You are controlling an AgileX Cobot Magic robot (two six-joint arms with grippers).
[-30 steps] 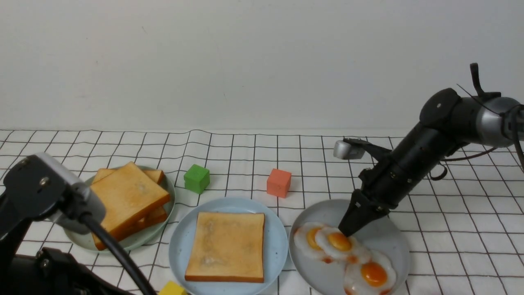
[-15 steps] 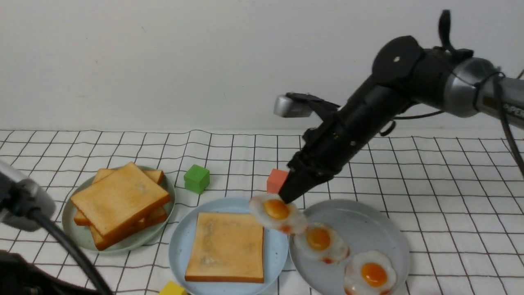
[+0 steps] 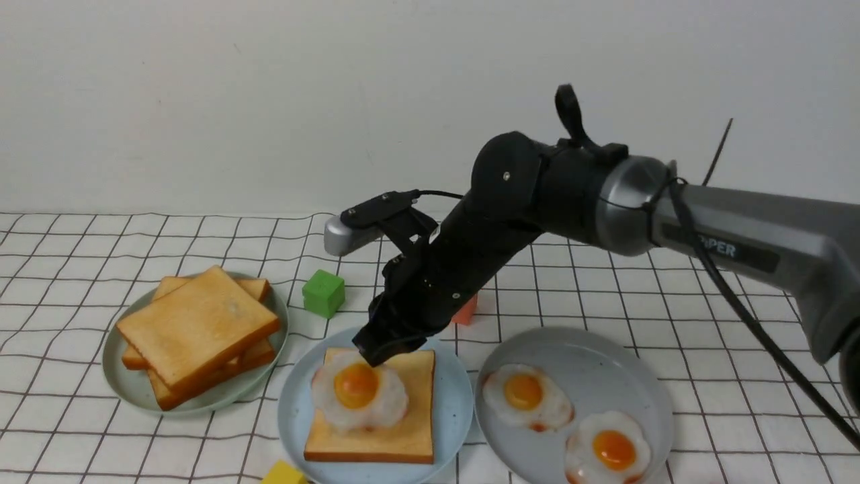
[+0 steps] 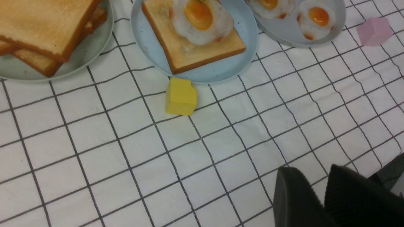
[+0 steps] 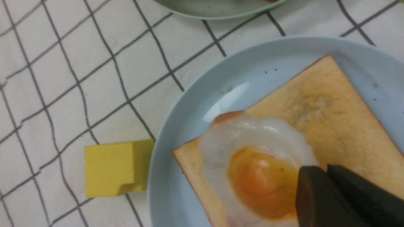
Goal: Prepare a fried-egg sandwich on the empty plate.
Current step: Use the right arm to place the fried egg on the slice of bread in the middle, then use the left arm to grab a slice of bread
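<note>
front view: in from the right, right pincer (image 3: 376, 356) tips on the fried egg (image 3: 356, 393) atop toast (image 3: 410, 430) on the blue plate (image 3: 451, 396), lower centre; filling before lid, presumably. "per" legible on right arm (image 3: 739, 225).
right wrist: nearly closed at egg's edge; cannot tell if gripping.
left wrist: left pincer (image 4: 315, 176) lower right, slightly parted, empty, out of the way.

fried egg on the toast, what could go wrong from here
1. The right gripper has its tips at the far edge of the fried egg, and it is unclear whether it grips it. Lifting before a full release could drag the egg off the toast.
2. The egg sits off-centre, its white hanging past the toast's left edge over the light blue plate. A top slice from the toast pile might push it further out.
</note>
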